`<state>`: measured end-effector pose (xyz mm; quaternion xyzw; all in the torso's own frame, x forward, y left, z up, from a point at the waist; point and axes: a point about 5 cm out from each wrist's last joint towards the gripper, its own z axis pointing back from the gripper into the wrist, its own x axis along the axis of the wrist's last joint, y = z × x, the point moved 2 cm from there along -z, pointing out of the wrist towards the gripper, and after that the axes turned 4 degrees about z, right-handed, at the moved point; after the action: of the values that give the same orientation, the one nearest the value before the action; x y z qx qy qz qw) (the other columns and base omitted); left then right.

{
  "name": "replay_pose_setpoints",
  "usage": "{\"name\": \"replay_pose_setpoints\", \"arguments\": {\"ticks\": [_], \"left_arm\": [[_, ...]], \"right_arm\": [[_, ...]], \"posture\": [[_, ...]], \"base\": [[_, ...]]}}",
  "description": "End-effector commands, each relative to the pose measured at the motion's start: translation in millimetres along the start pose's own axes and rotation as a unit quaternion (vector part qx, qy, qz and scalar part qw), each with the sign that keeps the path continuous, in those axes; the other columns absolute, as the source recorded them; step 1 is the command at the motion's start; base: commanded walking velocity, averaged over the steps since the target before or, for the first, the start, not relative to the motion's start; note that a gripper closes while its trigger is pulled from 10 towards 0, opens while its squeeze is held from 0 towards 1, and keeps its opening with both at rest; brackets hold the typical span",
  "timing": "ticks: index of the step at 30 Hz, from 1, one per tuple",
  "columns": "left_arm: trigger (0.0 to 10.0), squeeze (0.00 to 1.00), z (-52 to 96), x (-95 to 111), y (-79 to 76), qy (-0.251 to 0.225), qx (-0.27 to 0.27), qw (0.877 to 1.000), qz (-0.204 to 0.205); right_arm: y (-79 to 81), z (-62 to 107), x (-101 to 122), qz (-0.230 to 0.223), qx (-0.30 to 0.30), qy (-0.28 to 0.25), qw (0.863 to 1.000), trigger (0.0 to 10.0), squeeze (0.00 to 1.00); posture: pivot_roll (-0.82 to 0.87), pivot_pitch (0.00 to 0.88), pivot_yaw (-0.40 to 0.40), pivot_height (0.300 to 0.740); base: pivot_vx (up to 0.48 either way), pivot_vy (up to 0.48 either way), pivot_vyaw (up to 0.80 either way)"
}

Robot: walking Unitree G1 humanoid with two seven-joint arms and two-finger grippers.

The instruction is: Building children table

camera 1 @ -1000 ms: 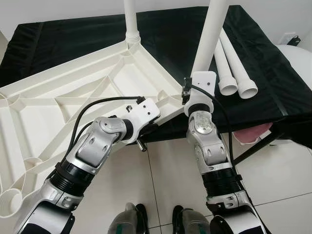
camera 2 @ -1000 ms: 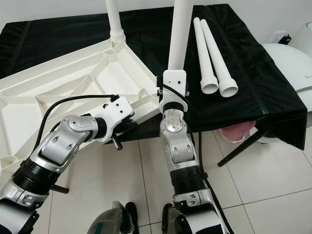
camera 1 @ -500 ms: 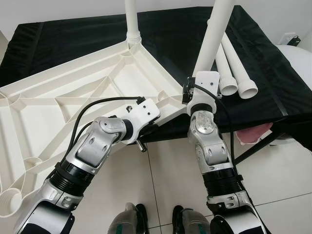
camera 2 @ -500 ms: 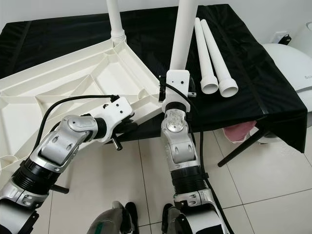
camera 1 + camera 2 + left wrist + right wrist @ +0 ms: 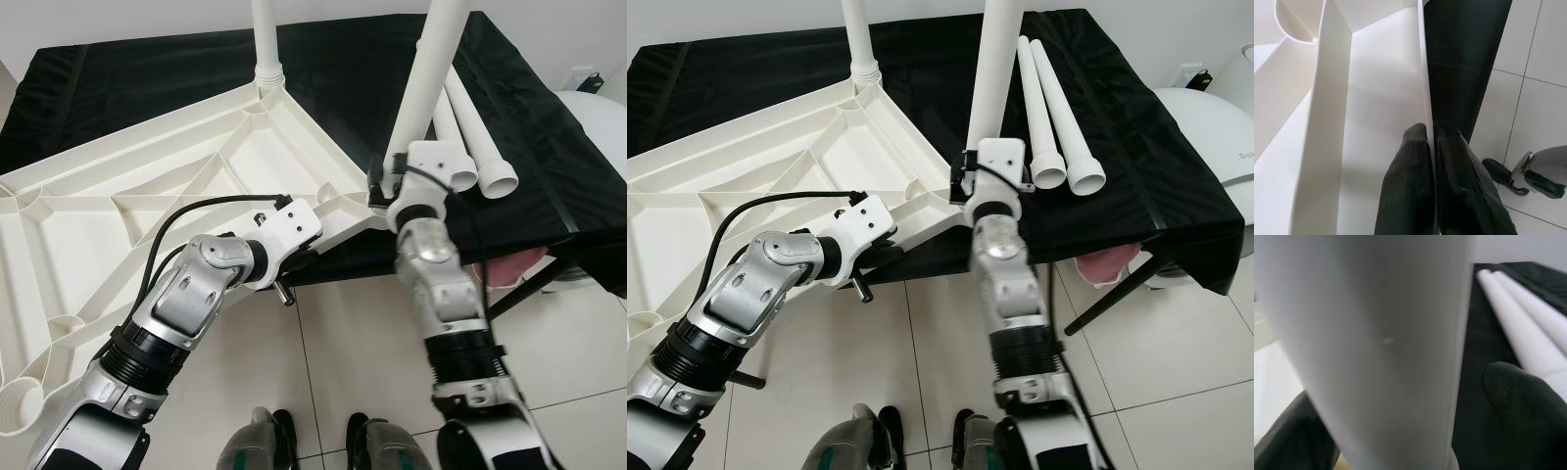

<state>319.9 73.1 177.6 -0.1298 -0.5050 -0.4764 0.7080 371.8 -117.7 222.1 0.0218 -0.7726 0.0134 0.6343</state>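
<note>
Black cloth covers the workbench under the upturned tabletop, whose near rim the left gripper pinches. Open around a table leg, the right gripper has it near-upright between its fingers, foot just over the near corner socket; seating it likely means straightening, then pushing down.

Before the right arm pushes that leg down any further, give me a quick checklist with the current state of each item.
1. Left gripper pinches the tabletop rim: ok, fingers closed on the thin edge.
2. Right gripper holds the leg: not ok, fingers open on each side of it.
3. Leg upright over its corner socket: not ok, it tilts.
4. Leg end seated in the socket: cannot tell, the wrist hides it.
5. First leg standing in the far corner: ok.
6. Spare legs out of the way: ok, lying side by side on the black cloth.
</note>
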Motion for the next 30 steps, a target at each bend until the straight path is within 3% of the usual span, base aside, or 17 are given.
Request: {"name": "replay_pose_setpoints", "arguments": {"ticks": [1, 3, 8, 10, 13, 16, 26, 30], "left_arm": [[10.0, 0.0, 1.3, 0.2, 0.4, -0.001, 0.014, 1.0, -0.012], [10.0, 0.0, 1.3, 0.2, 0.4, -0.001, 0.014, 1.0, -0.012], [10.0, 0.0, 1.1, 0.2, -1.2, -0.003, 0.013, 1.0, -0.011], [10.0, 0.0, 0.6, -0.2, -2.2, -0.003, 0.012, 1.0, -0.011], [10.0, 0.0, 0.5, -0.4, -2.5, -0.003, 0.012, 1.0, -0.011], [10.0, 0.0, 0.4, -0.3, -3.0, -0.003, 0.01, 1.0, -0.012], [10.0, 0.0, 0.5, 0.1, -1.7, -0.002, 0.01, 1.0, -0.015], [10.0, 0.0, 0.6, -0.1, -1.5, -0.001, 0.01, 1.0, -0.016]], "right_arm": [[-3.8, -1.3, -2.5, -0.01, 0.032, 0.003, 0.999, 10.0, 0.0], [-3.8, -1.3, -2.5, -0.01, 0.032, 0.003, 0.999, 10.0, 0.0], [-9.8, -5.1, 4.4, 0.015, 0.115, -0.006, 0.993, 10.0, 0.0], [-5.6, -2.9, 8.3, 0.035, 0.181, -0.013, 0.983, 10.0, 0.0], [-3.7, -1.3, 10.5, 0.039, 0.202, -0.019, 0.979, 10.0, 0.0], [-2.6, 1.3, 17.3, 0.033, 0.26, -0.034, 0.964, 10.0, 0.0], [-17.6, -1.1, 20.0, 0.03, 0.288, -0.029, 0.957, 10.0, 0.0], [-33.8, -0.7, 12.5, 0.045, 0.296, -0.007, 0.954, 10.0, 0.0]], "posture": [[-0.08, 0.155, 0.024, 0.74], [-0.08, 0.155, 0.024, 0.74], [-0.08, 0.153, 0.02, 0.74], [-0.08, 0.145, 0.015, 0.74], [-0.08, 0.143, 0.016, 0.74], [-0.08, 0.142, 0.019, 0.74], [-0.08, 0.14, 0.024, 0.74], [-0.09, 0.141, 0.028, 0.74]], "base": [[0.0, 0.0, 0.0], [0.0, 0.0, 0.0], [0.0, 0.0, 0.0], [0.0, 0.0, 0.0], [0.0, 0.0, 0.0], [0.0, 0.0, 0.0], [0.0, 0.0, 0.0], [0.0, 0.0, 0.0]]}}
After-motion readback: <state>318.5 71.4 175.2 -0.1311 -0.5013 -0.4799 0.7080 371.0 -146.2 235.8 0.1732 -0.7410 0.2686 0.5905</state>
